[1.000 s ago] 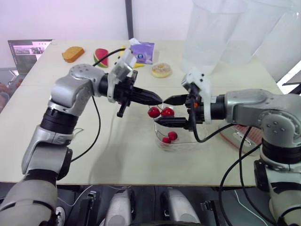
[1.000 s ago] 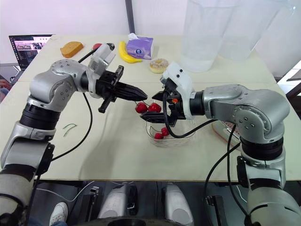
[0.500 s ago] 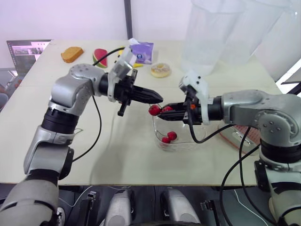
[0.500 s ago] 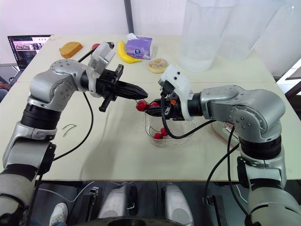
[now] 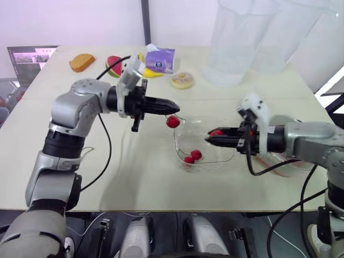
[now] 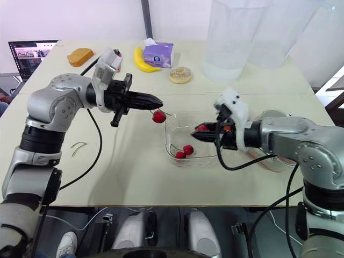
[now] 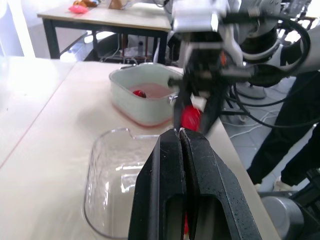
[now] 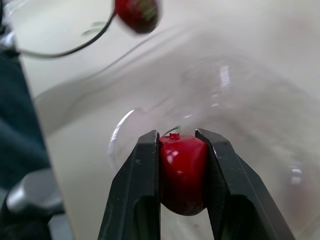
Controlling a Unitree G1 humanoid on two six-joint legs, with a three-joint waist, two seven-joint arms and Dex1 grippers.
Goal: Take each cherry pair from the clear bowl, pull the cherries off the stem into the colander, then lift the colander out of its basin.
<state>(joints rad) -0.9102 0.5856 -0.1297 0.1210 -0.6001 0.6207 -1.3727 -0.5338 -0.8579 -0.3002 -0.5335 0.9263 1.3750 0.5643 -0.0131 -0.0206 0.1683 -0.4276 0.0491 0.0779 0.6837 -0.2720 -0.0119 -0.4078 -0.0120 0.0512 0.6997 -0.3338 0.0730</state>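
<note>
Wide cream table (image 6: pixel 134 177). Far right, the colander (image 7: pixel 157 91) sits in its basin (image 7: pixel 125 103). Clear bowl (image 6: pixel 185 121) centre, one cherry pair (image 6: pixel 184 152) inside. Right gripper (image 6: pixel 194 135) hovers over the bowl, clamped on a lone cherry (image 8: pixel 182 170). Left gripper (image 6: pixel 160 101) is pinched tight on a stem (image 6: pixel 162 110), second cherry (image 6: pixel 158 116) dangling beside the bowl's left rim.

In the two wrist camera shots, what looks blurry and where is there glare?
Right wrist view: the round red cherry clamped in the right pincer is crisp, the second red cherry hanging beyond is smeared, and the clear plastic bowl carries white glare patches. Left wrist view: the left pincer is crisp, the right pincer beyond it streaked.
</note>
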